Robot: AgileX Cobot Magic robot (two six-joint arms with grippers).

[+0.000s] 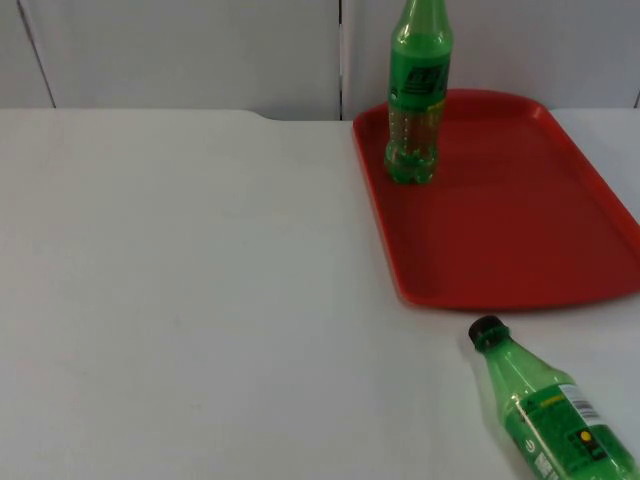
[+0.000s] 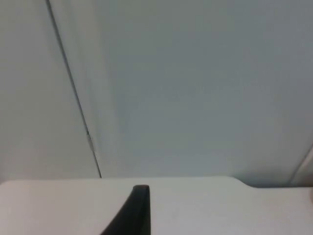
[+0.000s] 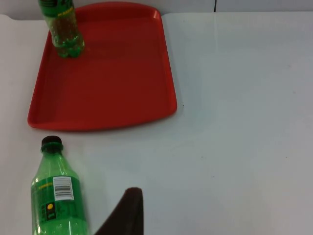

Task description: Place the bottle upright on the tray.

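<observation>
Two green bottles in play. One bottle (image 1: 548, 412) lies on its side on the white table (image 1: 180, 290), black cap (image 1: 486, 329) pointing at the tray's near edge, close to it but not touching. Clear green plastic, smooth, ribbed toward the base, with a green label (image 1: 570, 425) carrying a white barcode patch and a yellow dot. From the right wrist view this bottle (image 3: 57, 196) sits just beside the right gripper's fingertip (image 3: 128, 210), cap end away from the gripper and toward the tray.

Second bottle (image 1: 418, 95) stands upright on the tray (image 1: 520, 230), in the far corner on the left-arm side. Same translucent green plastic, lobed foot, green label around the middle. Cap is cut off by the frame edge. In the right wrist view it (image 3: 62, 27) is well beyond the lying bottle, at the tray's far end.

Tray is red moulded plastic, flat rectangular floor, rounded corners, low raised lip, slight sheen. Apart from that bottle the floor is bare.

Right gripper: one black tapered fingertip visible, nothing held as far as I can see; can't tell how far the fingers are spread.

Left gripper: one black fingertip (image 2: 132, 210) over the matte white table, facing the grey partition wall (image 2: 195, 88), which has a thin dark vertical seam. Finger spread can't be judged here either, view is too limited.
</observation>
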